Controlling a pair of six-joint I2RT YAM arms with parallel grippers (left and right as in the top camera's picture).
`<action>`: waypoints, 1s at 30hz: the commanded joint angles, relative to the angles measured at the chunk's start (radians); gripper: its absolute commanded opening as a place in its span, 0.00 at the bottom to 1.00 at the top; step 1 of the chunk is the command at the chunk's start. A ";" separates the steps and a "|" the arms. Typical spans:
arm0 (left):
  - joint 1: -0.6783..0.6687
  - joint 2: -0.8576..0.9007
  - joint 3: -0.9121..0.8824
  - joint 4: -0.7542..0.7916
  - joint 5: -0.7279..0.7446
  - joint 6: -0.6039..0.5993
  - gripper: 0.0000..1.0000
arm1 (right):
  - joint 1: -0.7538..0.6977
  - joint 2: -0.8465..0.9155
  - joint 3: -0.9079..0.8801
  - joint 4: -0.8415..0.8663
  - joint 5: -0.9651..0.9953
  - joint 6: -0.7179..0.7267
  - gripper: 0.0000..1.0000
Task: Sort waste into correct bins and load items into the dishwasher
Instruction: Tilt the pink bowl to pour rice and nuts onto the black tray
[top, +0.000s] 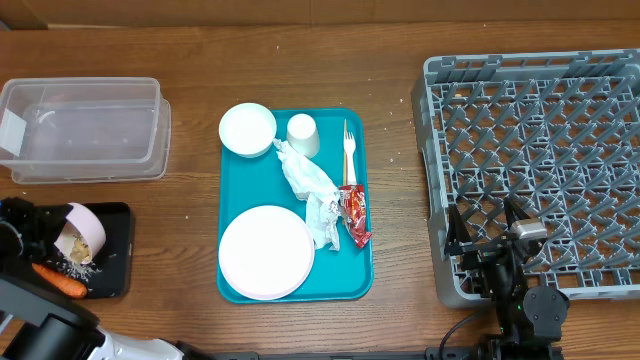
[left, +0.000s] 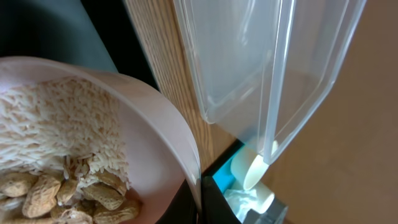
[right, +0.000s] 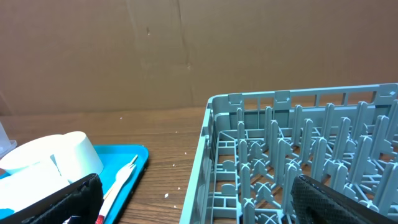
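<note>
The table (top: 300, 60) is brown wood with plain grain and a low sheen. At upper left, the tub (top: 85, 130) is clear, glossy plastic. At lower left, the black tray (top: 118, 255) looks matt. The bowl (left: 158, 143) is smooth and pale with a soft shine, seemingly plastic. The rice (left: 56, 118) in it is dull and grainy. The teal tray (top: 340, 275) is smooth plastic. On it the napkins (top: 305, 180) are crumpled white paper, the wrapper (top: 355, 215) is shiny red film and the plate (top: 265, 250) is smooth matt white. The rack (top: 437, 140) at right is grey moulded plastic with a satin finish. The backdrop (right: 186, 50) is matt brown cardboard.
</note>
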 joint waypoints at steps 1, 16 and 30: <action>0.049 -0.013 -0.011 0.014 0.097 -0.003 0.04 | -0.001 -0.008 -0.010 0.006 0.003 0.003 1.00; 0.073 -0.010 -0.019 0.040 0.267 -0.034 0.04 | -0.001 -0.008 -0.010 0.006 0.003 0.003 1.00; 0.079 -0.010 -0.019 -0.053 0.443 0.019 0.04 | -0.001 -0.008 -0.010 0.006 0.003 0.003 1.00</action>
